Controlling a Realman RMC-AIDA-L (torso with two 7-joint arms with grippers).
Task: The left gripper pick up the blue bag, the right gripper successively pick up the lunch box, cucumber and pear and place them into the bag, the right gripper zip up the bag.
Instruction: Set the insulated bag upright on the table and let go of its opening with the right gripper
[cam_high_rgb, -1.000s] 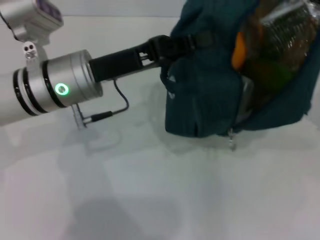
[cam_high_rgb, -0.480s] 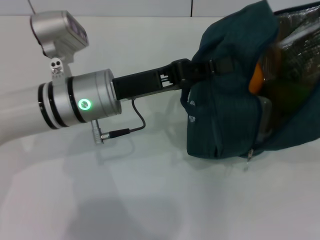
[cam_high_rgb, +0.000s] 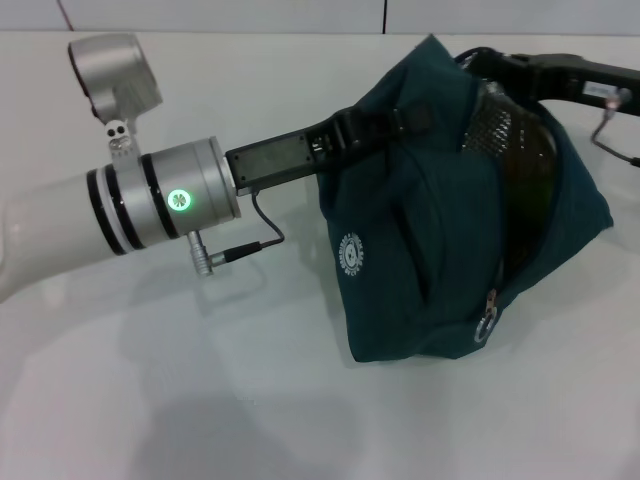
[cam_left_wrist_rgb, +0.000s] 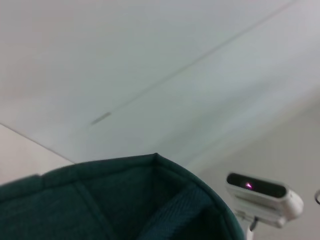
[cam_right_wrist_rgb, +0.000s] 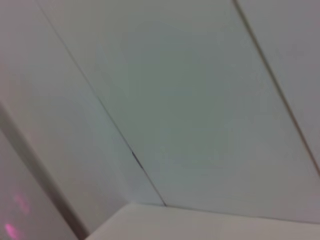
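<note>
Fabric of the dark blue-green zip bag (cam_high_rgb: 430, 230) bunches at its top edge, where the left gripper (cam_high_rgb: 385, 120) has its fingers closed on it. The bag sits on the white worktop (cam_high_rgb: 250, 400). The right gripper (cam_high_rgb: 480, 65) reaches the bag's open mouth; its fingers are hidden.
</note>
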